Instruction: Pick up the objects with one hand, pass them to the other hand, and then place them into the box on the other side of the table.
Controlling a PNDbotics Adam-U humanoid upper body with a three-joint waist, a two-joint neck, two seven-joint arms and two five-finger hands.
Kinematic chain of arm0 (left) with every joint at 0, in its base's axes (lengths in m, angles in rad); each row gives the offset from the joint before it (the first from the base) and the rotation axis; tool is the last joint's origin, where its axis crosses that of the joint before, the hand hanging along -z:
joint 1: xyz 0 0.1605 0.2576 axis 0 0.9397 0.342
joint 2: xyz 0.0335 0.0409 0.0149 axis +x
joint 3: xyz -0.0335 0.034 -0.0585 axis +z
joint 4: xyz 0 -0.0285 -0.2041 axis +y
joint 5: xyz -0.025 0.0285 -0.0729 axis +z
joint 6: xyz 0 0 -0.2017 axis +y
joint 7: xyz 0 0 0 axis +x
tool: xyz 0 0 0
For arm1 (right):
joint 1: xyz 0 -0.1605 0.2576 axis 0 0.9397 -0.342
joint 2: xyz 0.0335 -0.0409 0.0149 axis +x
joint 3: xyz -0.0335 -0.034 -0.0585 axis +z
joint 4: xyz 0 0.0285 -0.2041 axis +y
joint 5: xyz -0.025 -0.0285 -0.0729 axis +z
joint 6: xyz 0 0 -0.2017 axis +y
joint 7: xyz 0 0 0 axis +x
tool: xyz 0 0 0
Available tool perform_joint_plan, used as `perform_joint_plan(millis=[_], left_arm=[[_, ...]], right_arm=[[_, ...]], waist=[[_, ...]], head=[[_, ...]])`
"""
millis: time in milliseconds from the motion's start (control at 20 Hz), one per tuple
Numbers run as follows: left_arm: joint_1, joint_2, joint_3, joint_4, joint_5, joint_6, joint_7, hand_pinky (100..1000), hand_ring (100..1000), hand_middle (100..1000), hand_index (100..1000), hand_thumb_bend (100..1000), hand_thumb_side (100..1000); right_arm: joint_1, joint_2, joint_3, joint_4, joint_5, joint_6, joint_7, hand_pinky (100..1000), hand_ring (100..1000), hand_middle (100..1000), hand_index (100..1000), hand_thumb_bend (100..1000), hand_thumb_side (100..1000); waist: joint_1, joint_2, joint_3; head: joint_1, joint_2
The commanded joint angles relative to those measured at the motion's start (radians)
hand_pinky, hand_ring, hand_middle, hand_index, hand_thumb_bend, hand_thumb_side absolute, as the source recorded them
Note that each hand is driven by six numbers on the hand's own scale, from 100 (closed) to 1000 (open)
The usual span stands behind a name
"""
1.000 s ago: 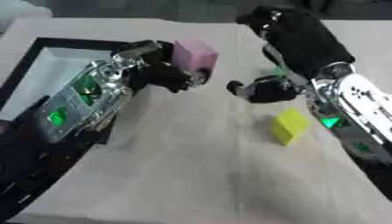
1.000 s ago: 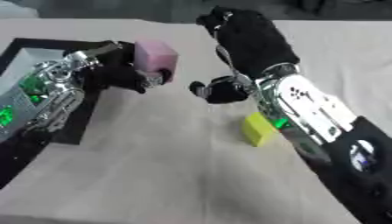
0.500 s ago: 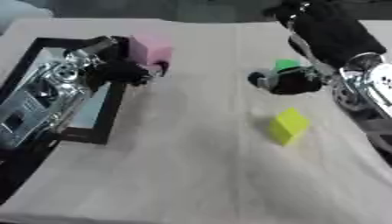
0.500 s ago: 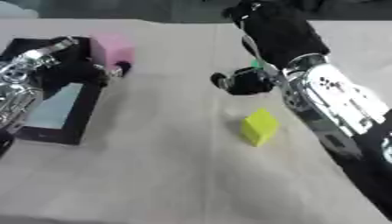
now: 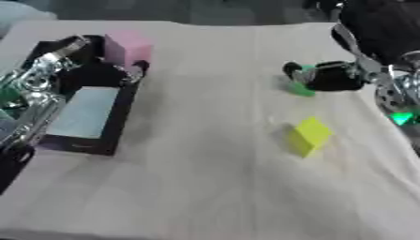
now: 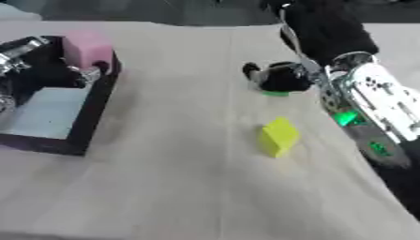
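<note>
Pink foam cube (image 5: 127, 47), pinched in our left hand (image 5: 98, 70), hangs over the black box (image 5: 90, 140); our right hand (image 6: 283, 79) is open and empty above the table; the yellow block (image 5: 310, 135) waits.

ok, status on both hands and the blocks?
Left hand shut on pink foam cube, over black box far corner. Right hand open and empty above the table. Yellow cube lies free on cloth.

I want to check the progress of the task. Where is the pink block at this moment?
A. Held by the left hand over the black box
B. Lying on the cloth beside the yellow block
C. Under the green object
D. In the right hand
A: the left hand holds the pink block at the top edge of the black box, far from the yellow block.
</note>
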Motion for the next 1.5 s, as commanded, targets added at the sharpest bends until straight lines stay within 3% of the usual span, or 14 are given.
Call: perform_joint_plan(millis=[50, 650, 950, 1300, 1350, 1500], left_arm=[[0.017, 0.058, 0.048, 0.017, 0.020, 0.035, 0.095, 669, 637, 504, 601, 100, 114], [0.004, 0.068, 0.074, 0.178, 0.061, 0.003, 0.114, 673, 645, 512, 610, 100, 113], [-0.006, 0.065, 0.075, 0.251, 0.032, 0.005, 0.081, 710, 691, 579, 687, 117, 108], [-0.017, 0.059, 0.074, 0.303, -0.058, 0.004, 0.021, 810, 803, 732, 841, 489, 358], [-0.016, 0.057, 0.076, 0.308, -0.074, 0.007, 0.011, 824, 816, 753, 861, 513, 405], [-0.015, 0.054, 0.081, 0.319, -0.119, 0.019, -0.009, 873, 853, 789, 903, 567, 436]], right_arm=[[-0.004, -0.035, -0.074, -0.048, 0.003, 0.034, -0.044, 791, 749, 743, 823, 538, 296], [0.006, -0.044, -0.114, -0.056, -0.031, 0.064, -0.107, 791, 747, 744, 821, 503, 289], [0.008, -0.043, -0.124, -0.060, -0.032, 0.068, -0.121, 792, 747, 745, 822, 489, 285], [0.011, -0.043, -0.130, -0.065, -0.033, 0.070, -0.127, 791, 745, 745, 822, 496, 279], [0.013, -0.043, -0.131, -0.065, -0.034, 0.070, -0.127, 791, 744, 744, 821, 494, 281], [0.017, -0.046, -0.133, -0.068, -0.037, 0.070, -0.128, 791, 742, 744, 821, 497, 278]], waist=[[-0.002, -0.042, 0.000], [-0.006, -0.037, -0.003], [-0.008, -0.035, -0.004], [-0.010, -0.035, -0.005], [-0.010, -0.035, -0.005], [-0.009, -0.036, -0.005]], head=[[0.011, -0.011], [0.046, -0.011], [0.078, -0.010], [0.086, -0.012], [0.084, -0.013], [0.080, -0.014]])
